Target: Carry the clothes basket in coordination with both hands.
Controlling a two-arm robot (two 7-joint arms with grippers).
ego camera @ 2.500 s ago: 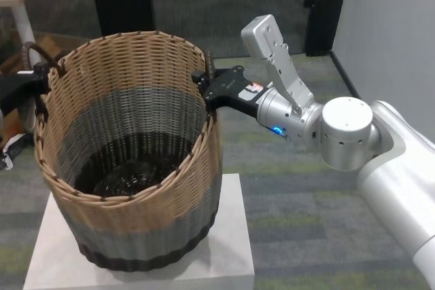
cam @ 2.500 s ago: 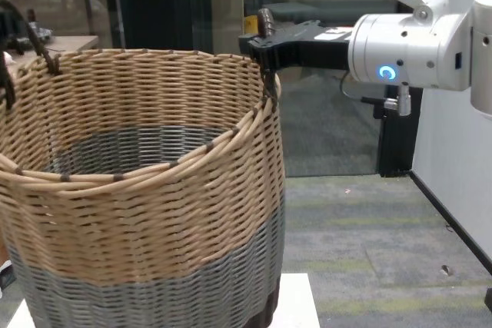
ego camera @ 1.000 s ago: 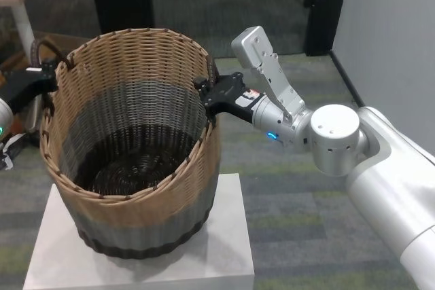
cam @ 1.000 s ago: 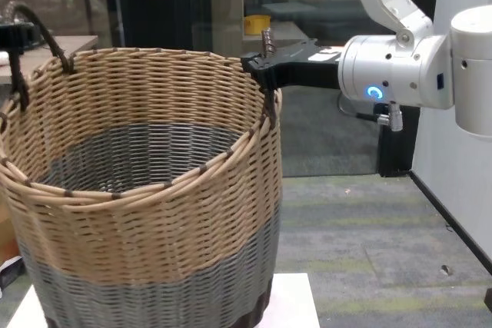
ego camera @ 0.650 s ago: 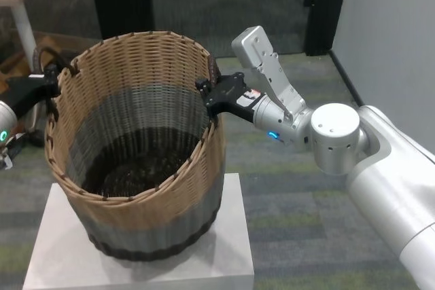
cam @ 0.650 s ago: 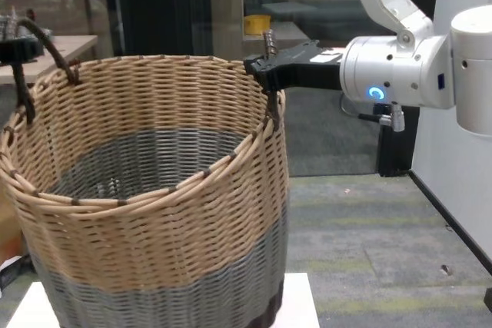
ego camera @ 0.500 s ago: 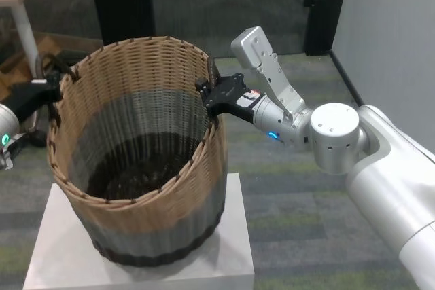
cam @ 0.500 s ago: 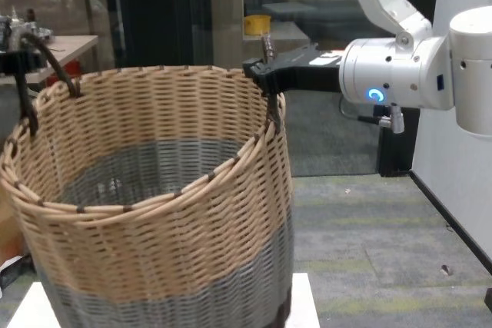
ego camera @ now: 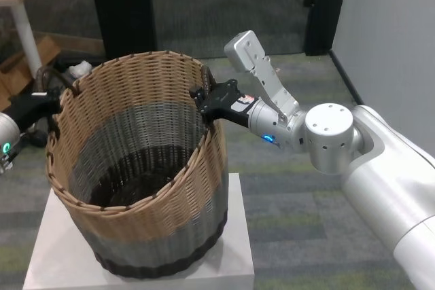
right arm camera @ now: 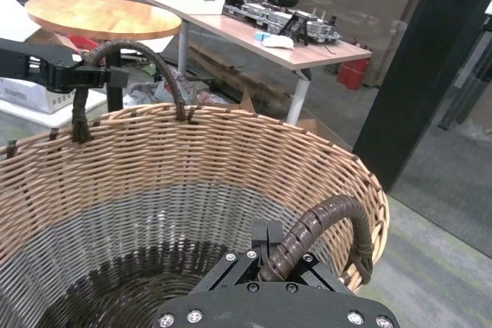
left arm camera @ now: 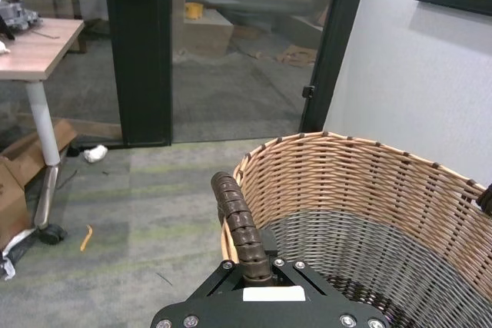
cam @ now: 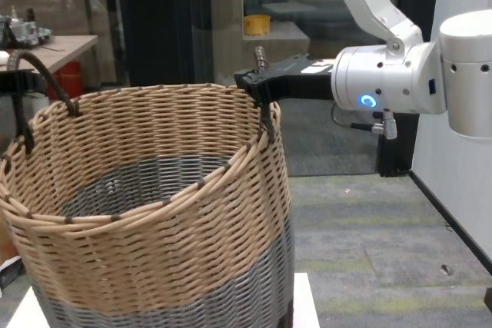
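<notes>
Probably light, stiff, bulky clothes basket (ego camera: 143, 168): left gripper (ego camera: 42, 102) and right gripper (ego camera: 206, 100) fingers pinching loop handles, best hold.

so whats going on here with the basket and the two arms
The robot is holding a large wicker clothes basket by its two dark loop handles. The left gripper is shut on the left handle, and the right gripper is shut on the right handle. The basket is tilted with its open mouth leaning toward the robot, over a white pedestal. Whether its base touches the pedestal cannot be told. The basket looks empty.
</notes>
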